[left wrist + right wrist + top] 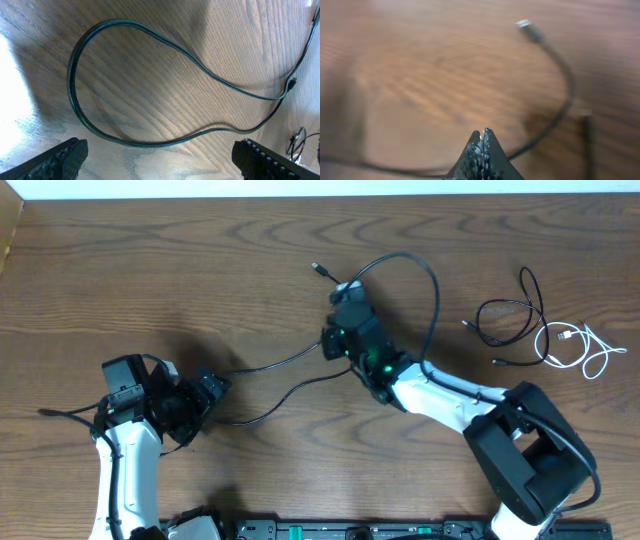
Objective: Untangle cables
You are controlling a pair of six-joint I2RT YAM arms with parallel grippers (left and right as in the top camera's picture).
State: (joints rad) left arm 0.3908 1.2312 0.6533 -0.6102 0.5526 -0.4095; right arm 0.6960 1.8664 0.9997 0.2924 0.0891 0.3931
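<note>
One long black cable (120, 21) lies across the middle of the table (200, 270). The left pincer (160, 155) gapes wide above its near-left loop, and the right pincer (482, 137) is pressed together where the cable meets its tips. Thin black cords (510, 303) and a white cord (575, 337) sit far right.

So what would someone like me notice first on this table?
Probably the long black cable snaking across the middle of the wooden table, with the right end effector pinched shut on it near one plug. The left end effector hangs wide open over a loop of black cable at the left, and a small tangle of black and white cords lies at the far right.
</note>
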